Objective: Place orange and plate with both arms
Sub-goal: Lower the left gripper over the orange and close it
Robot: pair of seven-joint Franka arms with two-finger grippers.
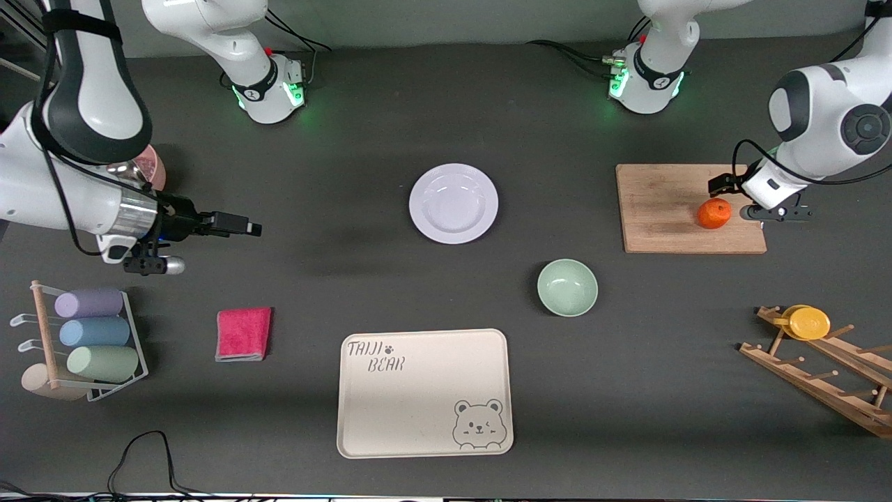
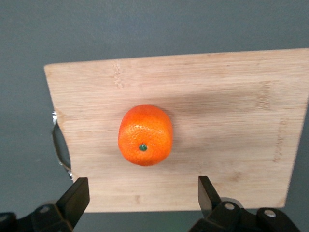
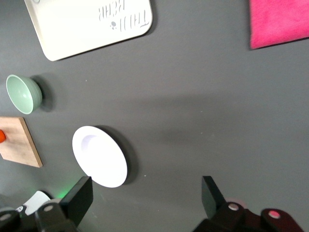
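The orange (image 1: 714,213) (image 2: 145,135) rests on a wooden cutting board (image 1: 662,209) (image 2: 217,96) toward the left arm's end of the table. My left gripper (image 1: 740,199) (image 2: 144,193) hovers over the board's edge right beside the orange, open, with nothing between its fingers. The lavender-white plate (image 1: 453,203) (image 3: 100,156) lies flat mid-table with nothing on it. Well away from it, over bare table at the right arm's end, my right gripper (image 1: 237,224) (image 3: 145,198) is open and holds nothing.
A mint-green bowl (image 1: 567,287) and a cream bear-print tray (image 1: 425,418) lie nearer the camera than the plate. A pink cloth (image 1: 243,333) and a rack of cups (image 1: 83,345) sit below the right gripper. A wooden rack (image 1: 822,369) carries a yellow cup (image 1: 807,322).
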